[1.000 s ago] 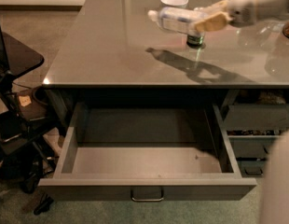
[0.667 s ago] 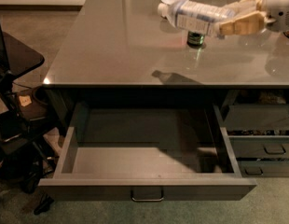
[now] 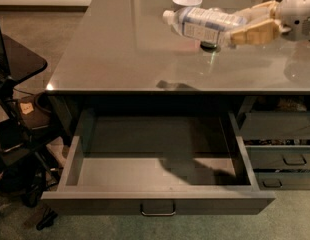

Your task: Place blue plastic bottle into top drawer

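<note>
Nothing readable anywhere, honestly. Blue plastic bottle [image 3: 202, 24]: pale blue-white label with rows of dark print, can't make out a single word or brand. Bottle lies sideways in gripper [image 3: 237, 25], up above desk top on right side (fingers clamped on its base end, cap pointing left). Top drawer [image 3: 160, 201] front: plain grey, no lettering to read. Small tan scrap [image 3: 27, 107] on floor at left: dark marks, illegible.
</note>
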`<state>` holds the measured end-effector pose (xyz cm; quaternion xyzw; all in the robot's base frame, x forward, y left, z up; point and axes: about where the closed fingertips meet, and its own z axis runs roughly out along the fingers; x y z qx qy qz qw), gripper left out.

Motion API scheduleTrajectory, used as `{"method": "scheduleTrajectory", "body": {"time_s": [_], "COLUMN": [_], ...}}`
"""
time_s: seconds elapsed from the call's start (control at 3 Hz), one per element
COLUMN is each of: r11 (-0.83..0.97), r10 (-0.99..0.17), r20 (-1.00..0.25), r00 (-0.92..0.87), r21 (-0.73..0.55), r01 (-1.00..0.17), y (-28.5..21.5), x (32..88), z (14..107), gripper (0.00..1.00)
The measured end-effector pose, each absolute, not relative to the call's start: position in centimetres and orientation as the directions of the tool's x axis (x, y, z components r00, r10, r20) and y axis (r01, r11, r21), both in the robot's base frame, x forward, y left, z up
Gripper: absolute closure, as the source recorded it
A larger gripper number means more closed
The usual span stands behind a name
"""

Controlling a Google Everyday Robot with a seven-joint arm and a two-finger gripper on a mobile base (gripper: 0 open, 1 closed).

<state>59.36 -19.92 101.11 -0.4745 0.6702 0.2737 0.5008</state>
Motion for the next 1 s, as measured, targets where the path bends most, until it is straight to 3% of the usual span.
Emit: {"method": "scheduleTrajectory", "body": {"time_s": [0.33,1.0], "r11": [0.408,0.397], "r10": [-0.387,-0.397], "r20": [-0.920,-0.917], "r00": [0.066,0.043], "r21": [-0.235,-0.214], "r01": [-0.882,-0.892], "y": [-17.6,-14.1], "x": [53.9,49.5], "z": [104.7,99.9], "gripper": [1.00,1.00]}}
